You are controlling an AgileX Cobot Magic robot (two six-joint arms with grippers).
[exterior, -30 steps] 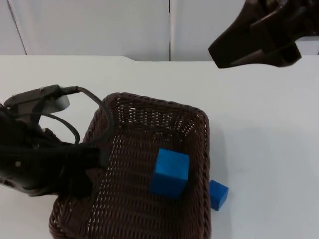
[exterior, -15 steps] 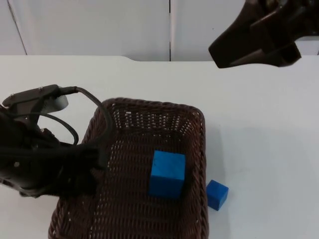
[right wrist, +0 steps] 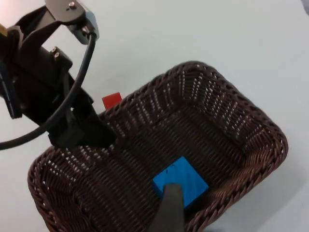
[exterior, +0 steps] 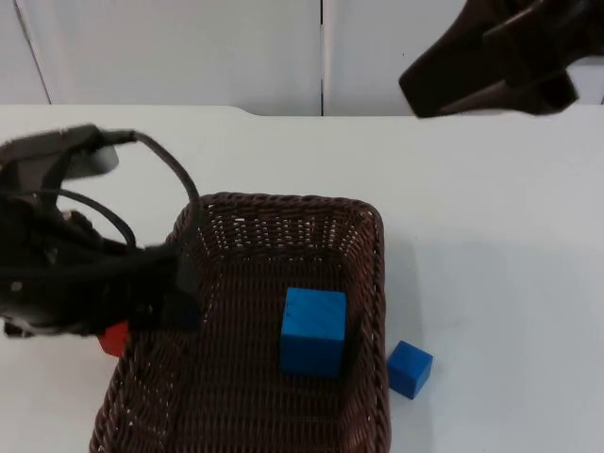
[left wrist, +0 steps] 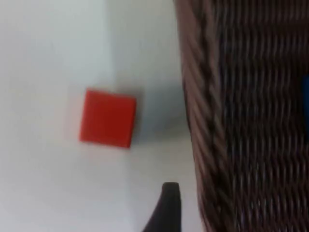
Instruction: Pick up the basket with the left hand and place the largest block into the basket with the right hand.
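- Wicker basket [exterior: 283, 212] not gripped, the left pincer off the weave just by its left rim; that rim judged the natural hold for lifting, since the wall gives the fingers something to clamp.
- Resting on the white counter [exterior: 500, 245].
- Largest blue block [exterior: 312, 330] lying inside the basket, toward its right wall, so the placing step looks done already.
- Small blue block [exterior: 410, 368] left out on the counter, just beside the basket's right wall, apart from it; rightly ignored as the lesser piece.
- Small red block [left wrist: 107, 117] on the counter just outside the left rim, near the left pincer, partly hidden under the arm in the top view.
- Left arm reaching in low from the left, wrist bent down over the rim, one black fingertip [left wrist: 166, 208] outside the wall.
- Right pincer [exterior: 491, 80] raised high at the back right, well apart from the basket, looking down into it with the large block in view; seemingly empty, spread of its fingers impossible to tell.
- Right arm waiting aloft.
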